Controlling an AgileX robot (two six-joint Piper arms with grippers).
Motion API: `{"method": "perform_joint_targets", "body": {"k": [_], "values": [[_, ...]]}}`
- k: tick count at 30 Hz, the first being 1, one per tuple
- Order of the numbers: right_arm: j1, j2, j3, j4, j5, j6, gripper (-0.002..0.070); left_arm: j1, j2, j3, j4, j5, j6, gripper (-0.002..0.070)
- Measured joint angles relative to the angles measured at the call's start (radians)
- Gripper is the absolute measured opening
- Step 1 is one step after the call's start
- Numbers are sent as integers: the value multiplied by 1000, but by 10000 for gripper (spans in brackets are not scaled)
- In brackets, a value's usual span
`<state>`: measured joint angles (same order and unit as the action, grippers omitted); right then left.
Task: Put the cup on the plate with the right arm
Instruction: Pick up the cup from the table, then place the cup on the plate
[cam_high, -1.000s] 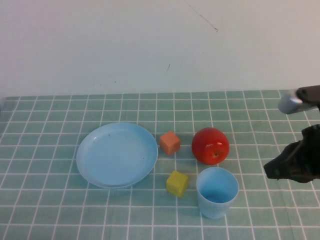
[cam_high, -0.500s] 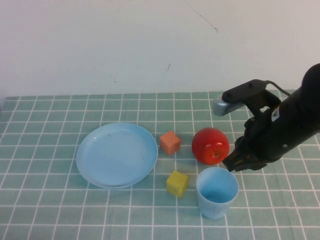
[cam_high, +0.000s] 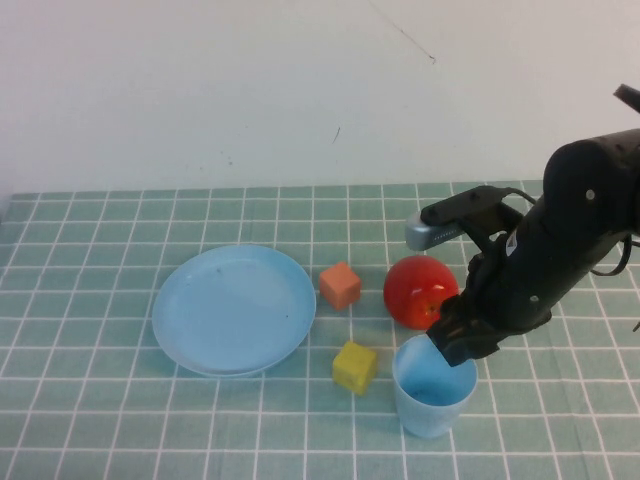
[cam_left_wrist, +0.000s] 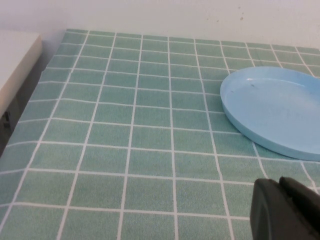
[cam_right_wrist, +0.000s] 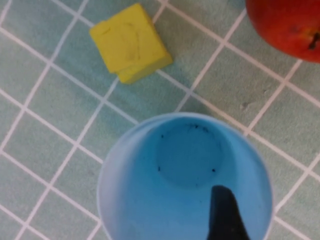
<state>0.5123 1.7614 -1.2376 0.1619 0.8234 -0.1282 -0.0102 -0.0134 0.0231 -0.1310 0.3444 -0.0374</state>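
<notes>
The cup (cam_high: 434, 386) stands on the counter (cam_high: 100, 420), near the apple (cam_high: 421, 291) and well apart from the plate (cam_high: 234, 309). The right gripper (cam_high: 453, 345) is at its rim, fingers apart, one finger (cam_right_wrist: 225, 212) inside. Grabbing, lifting and carrying are left. The left gripper (cam_left_wrist: 285, 210) waits near the plate; its fingers are closed.

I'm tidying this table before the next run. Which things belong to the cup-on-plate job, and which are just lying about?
Belongs to the job:
- cup, upright, right claw open above its rim
- plate, nothing on it

Lying about:
- red apple
- orange cube
- yellow cube
- left claw, parked short of the plate
</notes>
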Motion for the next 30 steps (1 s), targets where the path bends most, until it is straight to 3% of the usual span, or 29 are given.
{"method": "perform_joint_targets", "body": {"k": [6,8,11,14,30], "values": [[0,65,0,-2,0,-10,365,0,0,0,0,0,0,-3],[0,82,0,-2,0,-23,295,0,0,0,0,0,0,-3],[2,90,-5,-2,0,-37,113,0,0,0,0,0,0,-3],[2,90,-38,-2,17,-52,31,0,0,0,0,0,0,-3],[2,152,-418,266,26,-257,17,0,0,0,0,0,0,-3]]}}
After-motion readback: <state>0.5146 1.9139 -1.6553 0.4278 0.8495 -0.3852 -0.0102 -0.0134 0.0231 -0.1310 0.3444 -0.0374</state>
